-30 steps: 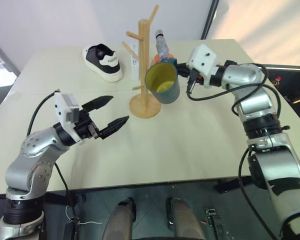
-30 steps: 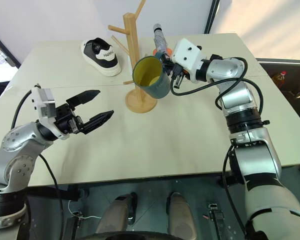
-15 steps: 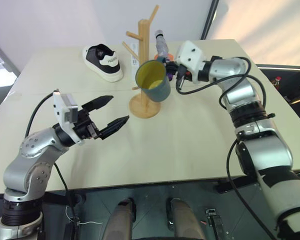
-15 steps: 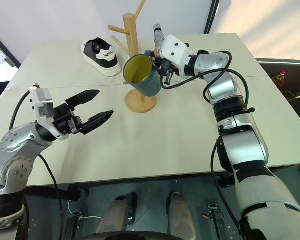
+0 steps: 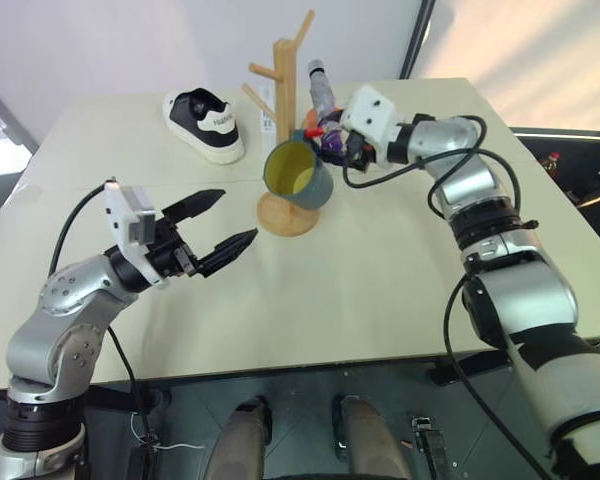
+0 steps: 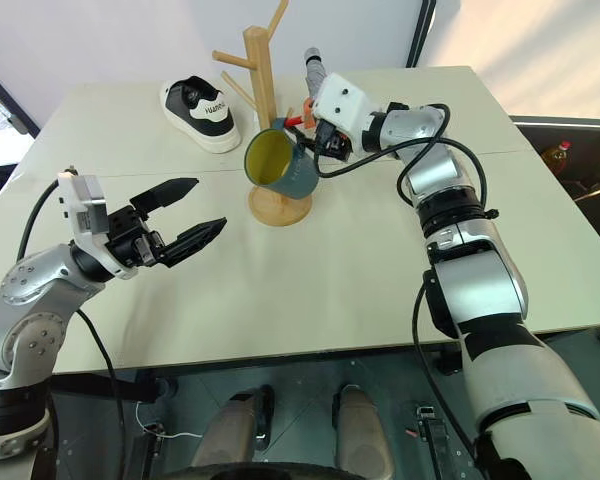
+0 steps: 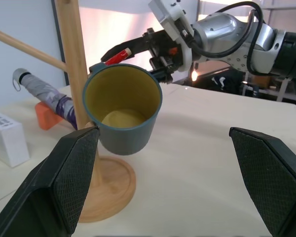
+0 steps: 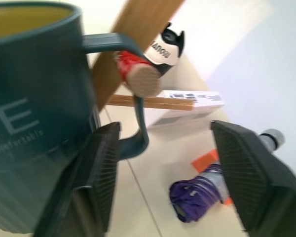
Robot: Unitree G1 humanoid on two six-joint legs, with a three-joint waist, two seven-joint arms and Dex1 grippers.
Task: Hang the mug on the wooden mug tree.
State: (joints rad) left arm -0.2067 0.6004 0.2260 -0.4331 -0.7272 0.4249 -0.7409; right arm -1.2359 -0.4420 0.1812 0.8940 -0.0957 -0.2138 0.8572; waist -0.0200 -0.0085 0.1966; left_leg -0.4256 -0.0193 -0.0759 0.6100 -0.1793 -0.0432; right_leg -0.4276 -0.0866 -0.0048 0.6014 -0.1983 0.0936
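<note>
So the teal-blue ceramic mug with the yellow inside (image 5: pixel 297 175) hangs tilted by its loop handle on a red-tipped peg of the tall light-wood mug tree (image 5: pixel 285 110), near the bench's far edge. Right tool (image 8: pixel 158 163) sits spread apart around the handle, not clamping it. Left tool (image 5: pixel 223 225) hovers wide apart, holding nothing, over the bench's left side.
</note>
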